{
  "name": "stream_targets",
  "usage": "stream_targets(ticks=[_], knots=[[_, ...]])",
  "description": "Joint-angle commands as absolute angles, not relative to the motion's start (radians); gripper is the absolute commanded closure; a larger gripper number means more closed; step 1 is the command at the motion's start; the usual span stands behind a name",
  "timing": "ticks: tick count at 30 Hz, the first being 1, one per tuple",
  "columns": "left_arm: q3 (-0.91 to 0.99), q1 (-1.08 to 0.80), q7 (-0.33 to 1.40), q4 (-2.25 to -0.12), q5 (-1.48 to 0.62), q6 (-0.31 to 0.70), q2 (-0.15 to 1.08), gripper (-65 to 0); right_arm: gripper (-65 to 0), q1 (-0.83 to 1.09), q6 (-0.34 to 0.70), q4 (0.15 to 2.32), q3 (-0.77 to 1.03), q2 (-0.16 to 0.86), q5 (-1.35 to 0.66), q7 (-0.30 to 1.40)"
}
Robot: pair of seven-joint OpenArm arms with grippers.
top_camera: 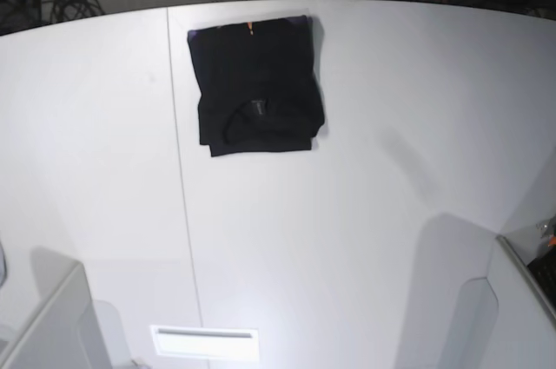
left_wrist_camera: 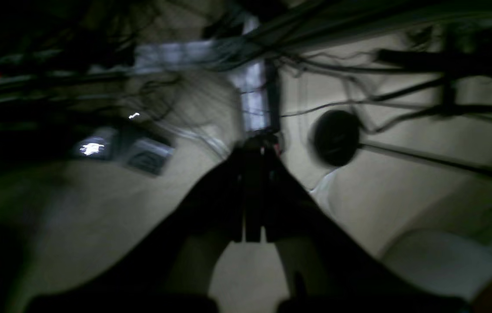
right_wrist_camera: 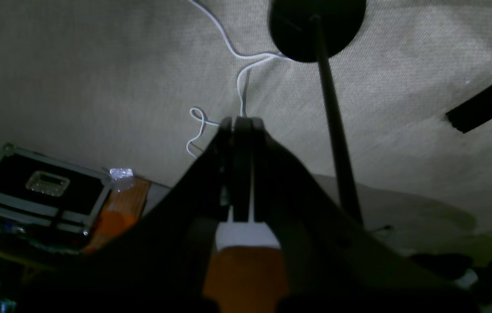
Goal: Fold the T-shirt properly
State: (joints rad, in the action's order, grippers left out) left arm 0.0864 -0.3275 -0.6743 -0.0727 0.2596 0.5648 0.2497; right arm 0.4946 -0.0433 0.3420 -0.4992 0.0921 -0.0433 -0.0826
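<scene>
Both grippers, left gripper [left_wrist_camera: 252, 191] and right gripper [right_wrist_camera: 241, 169], are sitting fully closed, gripping nothing. T-shirt [top_camera: 256, 87] is lying folded at twelve o'clock on the table [top_camera: 365, 213]; any careless sweep risks rumpling it.

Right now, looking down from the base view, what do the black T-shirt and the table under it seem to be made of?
T-shirt: seems a soft knit cloth, matte black; it lies flat in a folded rectangle with limp edges, a neckline curve showing and no shine.
Table: a hard smooth white top, maybe laminate or painted board; it has a slight sheen, a glare patch near the front edge and a thin straight seam. The exact material is unclear.
</scene>
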Motion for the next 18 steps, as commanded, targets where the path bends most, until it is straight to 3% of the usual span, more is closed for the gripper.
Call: stream_targets(ticks=[1,5,10,18], knots=[[0.061,-0.321,-0.684,-0.031,0.266,0.55,0.26,0.0,0.0,0.495,-0.039,0.283,-0.498,0.077,-0.044,-0.113],[0.027,-0.288,-0.654,0.0,0.259,0.437,0.259,0.0,0.0,0.426,-0.039,0.163,-0.42,0.038,-0.044,-0.188],[0.019,-0.286,-0.417,-0.108,0.259,0.332,0.252,0.0,0.0,0.389,-0.039,0.162,-0.191,0.028,-0.042,-0.191],[0.021,-0.262,-0.378,-0.111,0.257,0.315,0.237,0.0,0.0,0.358,-0.039,0.162,-0.17,0.033,-0.042,-0.193]])
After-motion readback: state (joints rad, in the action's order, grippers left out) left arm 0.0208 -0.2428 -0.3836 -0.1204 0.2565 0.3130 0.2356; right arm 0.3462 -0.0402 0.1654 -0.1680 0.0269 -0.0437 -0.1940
